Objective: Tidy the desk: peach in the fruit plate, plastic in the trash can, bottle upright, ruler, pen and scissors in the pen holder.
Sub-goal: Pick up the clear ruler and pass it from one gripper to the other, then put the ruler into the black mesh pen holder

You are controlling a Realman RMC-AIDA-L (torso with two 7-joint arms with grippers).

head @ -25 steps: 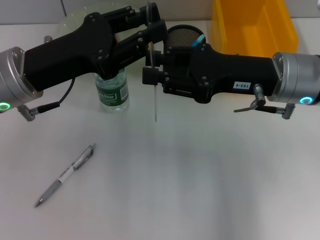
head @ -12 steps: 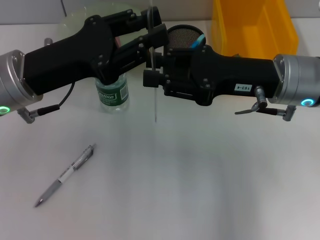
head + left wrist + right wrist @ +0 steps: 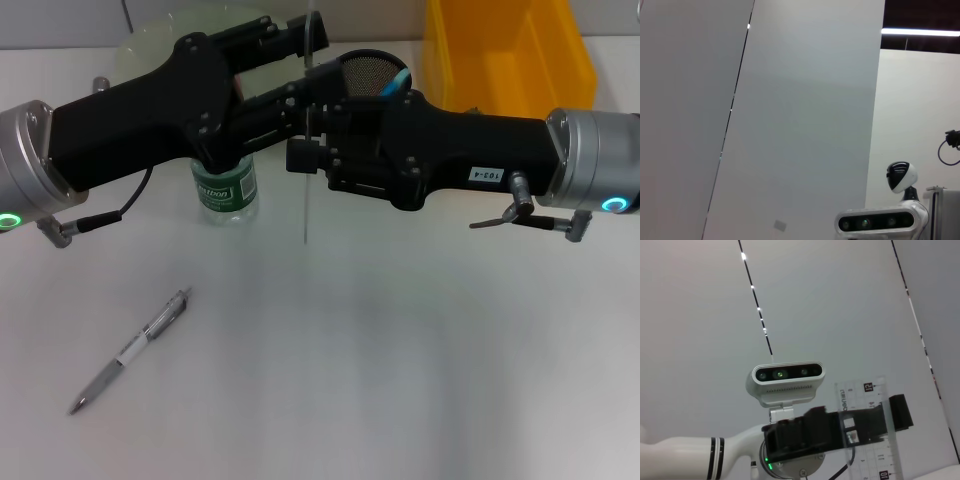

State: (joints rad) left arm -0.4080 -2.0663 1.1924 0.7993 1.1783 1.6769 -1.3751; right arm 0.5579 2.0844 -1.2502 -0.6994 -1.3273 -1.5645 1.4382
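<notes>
Clear plastic ruler (image 3: 305, 190): you see it edge-on from the head view, hanging upright between the two end effectors, its lower tip above the worktop (image 3: 400, 350); the right wrist view shows its printed scale (image 3: 867, 430) with a black clamp across it.
Right end effector (image 3: 312, 150): reaches in from your right, pinching the ruler near mid-length.
Left end effector (image 3: 300, 60): comes in from your left, just above and beside the right one, at the ruler's upper part; fingers look spread, one finger (image 3: 290, 35) above, one finger (image 3: 270, 100) below, though whether they touch the ruler you cannot tell.
Bottle (image 3: 225, 185): upright, green label, directly under the left end effector's body.
Pen (image 3: 130, 350): lying on the worktop, well below and to the left of both end effectors, apart from everything.
Pen holder (image 3: 370, 72): dark mesh cup just behind the right end effector, something blue at its rim.
Fruit plate (image 3: 150, 40): pale green, behind the left arm.
Yellow bin (image 3: 505, 45): behind the right arm.
</notes>
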